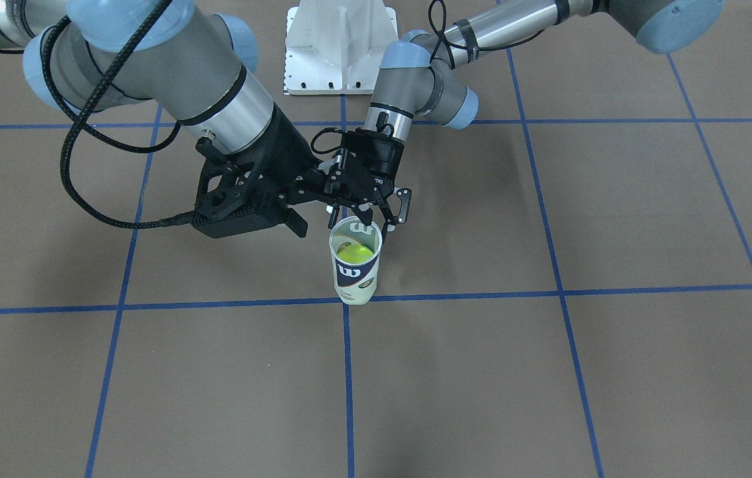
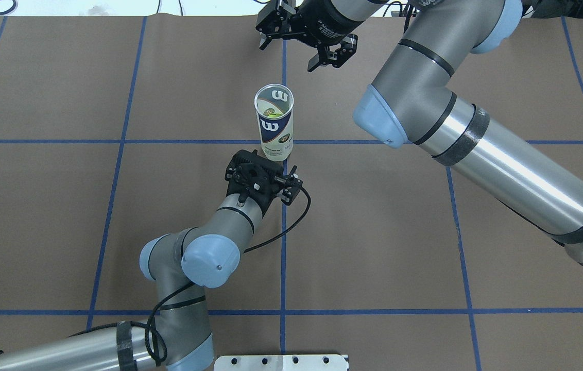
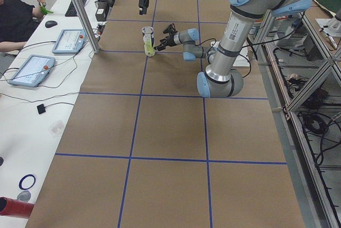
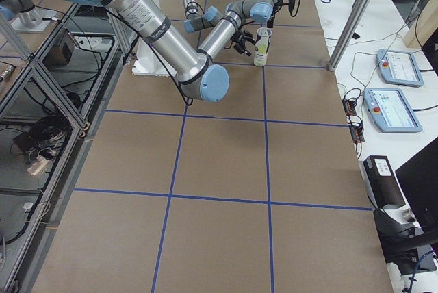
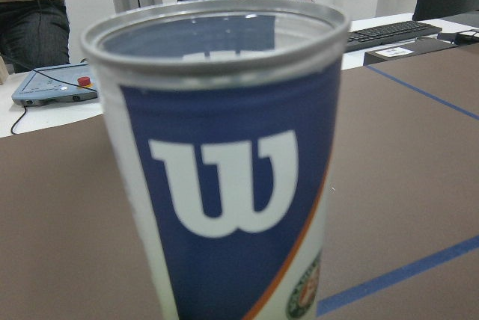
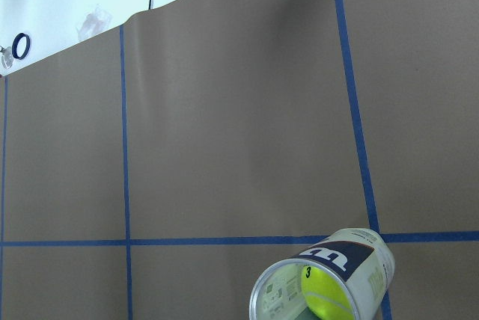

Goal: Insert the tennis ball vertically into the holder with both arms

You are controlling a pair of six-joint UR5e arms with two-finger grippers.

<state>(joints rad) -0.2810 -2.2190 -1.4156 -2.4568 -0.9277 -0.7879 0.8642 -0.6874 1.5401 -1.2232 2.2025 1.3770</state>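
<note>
**A:** Where's everything sitting rn?

**B:** Holder [image 2: 275,129] is standing on the table [image 2: 116,206], directly ahead of the L gripper [image 2: 266,172], right at its jaws. Tennis ball [image 1: 355,252] is lying inside it, below the rim. From the R gripper [image 2: 290,55], the holder is sitting below and off to the robot's side. That one's jaws are hanging wide apart, carrying nothing.

**A:** L gripper clamping?

**B:** No. Jaws are looking spread approx can-width. Jaws are fully open, not clamping.

**A:** Which way's the holder pointing?

**B:** Long axis is running vertical, mouth facing up, base down. W logo is facing the L gripper.

**A:** So what's the step?

**B:** Ball's in, so I'm reading it as back-out. L is already fully open, so it should be pulling straight back along its own axis w/o sideways drift. A slim, tall can is prob tipping easily. R should be lifting straight up, not crossing the mouth.
</note>
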